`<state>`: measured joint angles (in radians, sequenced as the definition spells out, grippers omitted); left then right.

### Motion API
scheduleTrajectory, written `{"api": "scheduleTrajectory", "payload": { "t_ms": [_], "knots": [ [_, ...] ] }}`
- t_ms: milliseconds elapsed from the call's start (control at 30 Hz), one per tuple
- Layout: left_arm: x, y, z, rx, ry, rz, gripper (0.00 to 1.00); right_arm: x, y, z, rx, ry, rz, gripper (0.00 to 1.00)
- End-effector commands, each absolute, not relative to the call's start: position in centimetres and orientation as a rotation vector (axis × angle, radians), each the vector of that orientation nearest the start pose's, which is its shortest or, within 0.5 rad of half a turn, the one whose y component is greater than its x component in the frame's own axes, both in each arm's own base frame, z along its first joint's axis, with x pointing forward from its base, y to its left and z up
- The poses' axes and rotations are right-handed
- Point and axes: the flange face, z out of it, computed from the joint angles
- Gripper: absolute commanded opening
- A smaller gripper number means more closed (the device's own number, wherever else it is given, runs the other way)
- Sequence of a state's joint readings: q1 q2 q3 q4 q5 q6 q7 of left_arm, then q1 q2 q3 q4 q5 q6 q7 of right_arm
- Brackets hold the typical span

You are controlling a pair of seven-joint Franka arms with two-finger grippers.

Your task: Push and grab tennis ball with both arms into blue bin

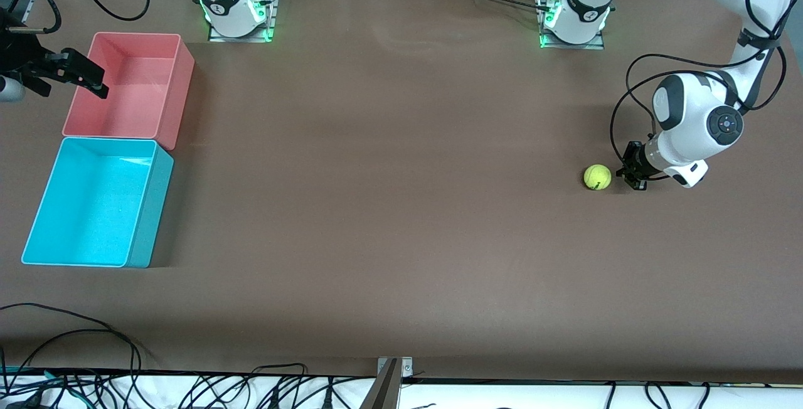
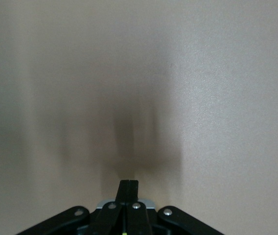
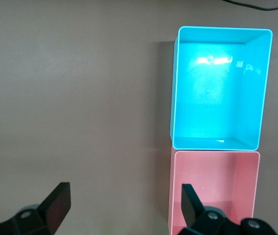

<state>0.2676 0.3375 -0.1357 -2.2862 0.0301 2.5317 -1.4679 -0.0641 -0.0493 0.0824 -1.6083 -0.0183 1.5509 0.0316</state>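
The tennis ball (image 1: 597,177) lies on the brown table toward the left arm's end. My left gripper (image 1: 632,178) is shut and empty, low at the table right beside the ball, on the side toward the left arm's end; a narrow gap shows between them. Its closed fingertips (image 2: 128,183) point at bare table in the left wrist view, where the ball is hidden. The blue bin (image 1: 37,217) stands at the right arm's end. My right gripper (image 1: 68,81) is open and empty, held over the pink bin's outer edge; its own view (image 3: 124,201) shows the blue bin (image 3: 176,88).
A pink bin (image 1: 177,92) stands against the blue bin, farther from the front camera; it also shows in the right wrist view (image 3: 173,191). Brown table stretches between the ball and the bins. Cables lie along the table's front edge (image 1: 188,371).
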Motion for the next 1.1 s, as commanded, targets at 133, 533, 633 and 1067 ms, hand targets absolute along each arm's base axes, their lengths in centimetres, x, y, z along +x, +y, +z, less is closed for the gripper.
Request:
{"api": "scheduleTrajectory", "payload": {
  "t_ms": [133, 533, 633, 1067],
  "knots": [
    [51.7, 8.0, 18.5, 2.231, 2.263, -0.089, 0.0, 53.3, 0.7, 63.4, -3.162, 0.025, 0.014, 1.0],
    [51.2, 12.4, 18.5, 2.278, 2.27, -0.018, 0.0, 53.3, 0.6, 63.4, -3.162, 0.027, 0.014, 1.0],
    [51.0, 13.0, 18.5, 2.299, 2.265, -0.007, 0.0, 53.3, 0.6, 63.3, -3.162, 0.027, 0.017, 1.0],
    [51.4, 4.6, 17.7, 2.21, 2.368, -0.018, 0.0, 53.3, 0.6, 63.3, -3.162, 0.03, 0.017, 1.0]
  ]
}}
